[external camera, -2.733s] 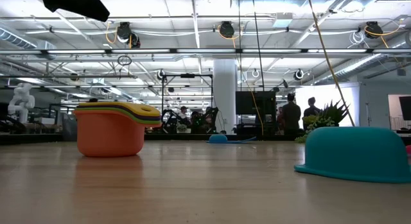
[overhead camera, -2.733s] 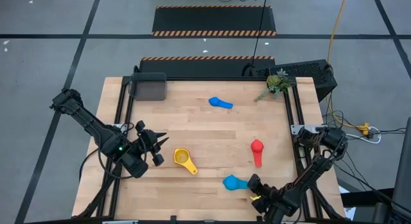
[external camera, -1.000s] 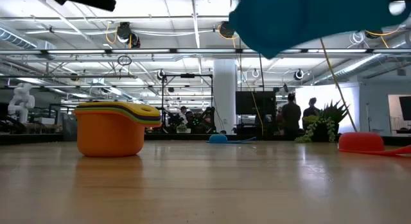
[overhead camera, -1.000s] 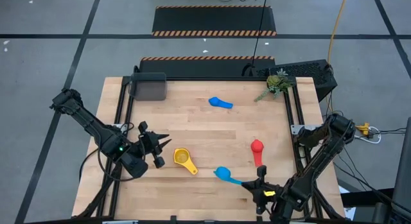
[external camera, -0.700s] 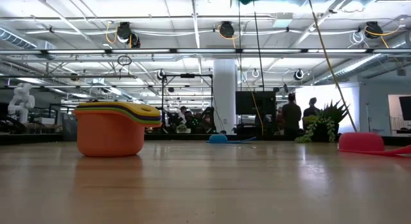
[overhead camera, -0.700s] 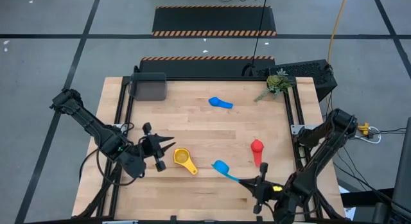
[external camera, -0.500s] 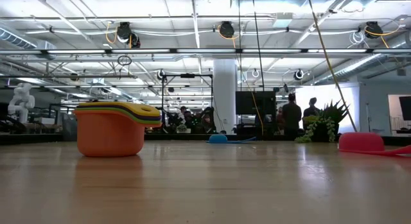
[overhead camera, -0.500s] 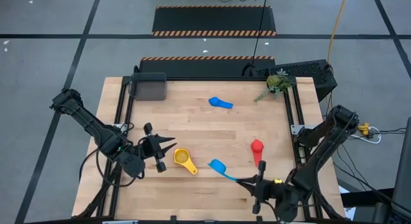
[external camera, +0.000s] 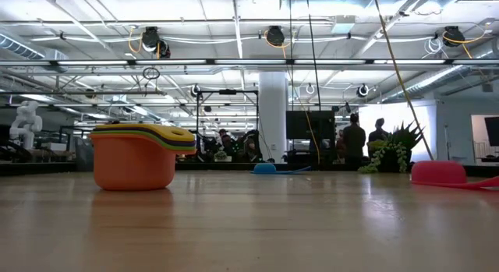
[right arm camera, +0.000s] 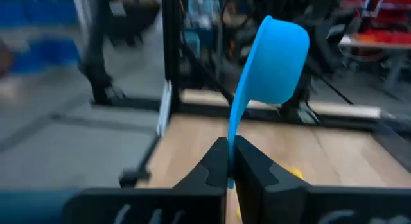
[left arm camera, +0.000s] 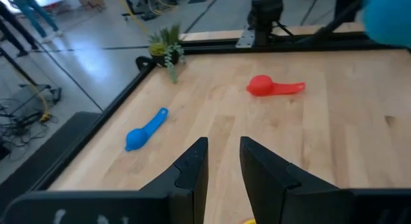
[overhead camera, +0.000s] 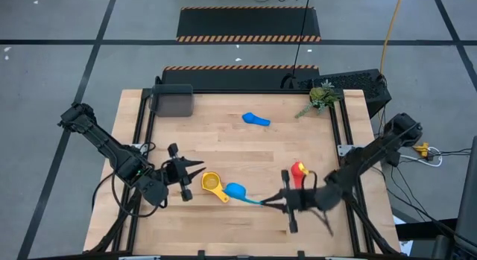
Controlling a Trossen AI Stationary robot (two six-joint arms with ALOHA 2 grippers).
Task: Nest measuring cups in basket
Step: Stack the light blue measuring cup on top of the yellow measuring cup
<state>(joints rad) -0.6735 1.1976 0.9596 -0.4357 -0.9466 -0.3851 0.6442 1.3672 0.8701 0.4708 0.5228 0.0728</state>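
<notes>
Pinching light blue cup (right arm camera: 273, 60) handle, right gripper (right arm camera: 230, 166)

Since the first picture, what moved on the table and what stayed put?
The right gripper took the light blue cup by its handle, lifted it off the table's near edge and carried it left, up to the yellow stack of cups. The left gripper edged slightly right beside that stack. The red cup, the other blue cup and the basket stayed put.

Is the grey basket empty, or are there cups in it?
Looks empty: from above, the basket shows only grey inside. The stacked cups sit on the table.
</notes>
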